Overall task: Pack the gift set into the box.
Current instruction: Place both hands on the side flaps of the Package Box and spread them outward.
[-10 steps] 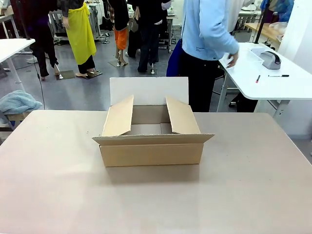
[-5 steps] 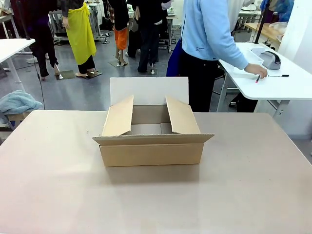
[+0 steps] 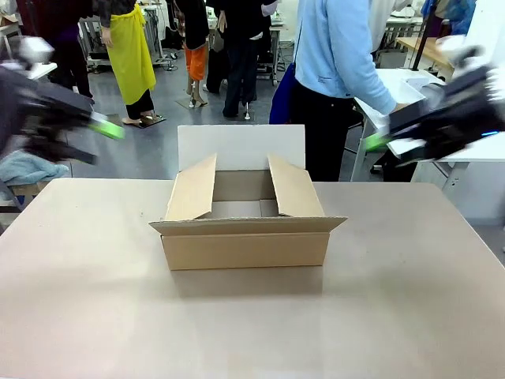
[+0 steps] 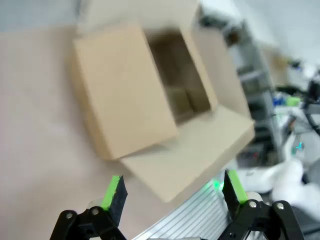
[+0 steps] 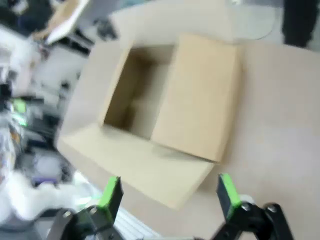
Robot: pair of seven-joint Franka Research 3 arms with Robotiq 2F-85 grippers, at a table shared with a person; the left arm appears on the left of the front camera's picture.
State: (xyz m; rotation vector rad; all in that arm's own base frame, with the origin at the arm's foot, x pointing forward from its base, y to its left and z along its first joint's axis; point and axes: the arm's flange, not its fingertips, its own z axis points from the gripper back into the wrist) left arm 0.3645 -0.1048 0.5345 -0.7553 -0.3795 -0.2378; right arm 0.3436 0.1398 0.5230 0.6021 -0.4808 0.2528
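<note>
Brown box [image 3: 246,246] sits centred on tabletop [image 3: 95,300], flaps open, empty. Spread wide, nothing held: left gripper [image 4: 174,186], right gripper [image 5: 168,191]. Risk: a low approach could clip the raised side flaps [image 3: 192,188] and shove it.

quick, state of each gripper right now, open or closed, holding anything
Left gripper: open, holding nothing.
Right gripper: open, holding nothing.

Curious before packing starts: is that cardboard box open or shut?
Open. The box has its flaps spread apart, and both wrist views show its bare inside.
</note>
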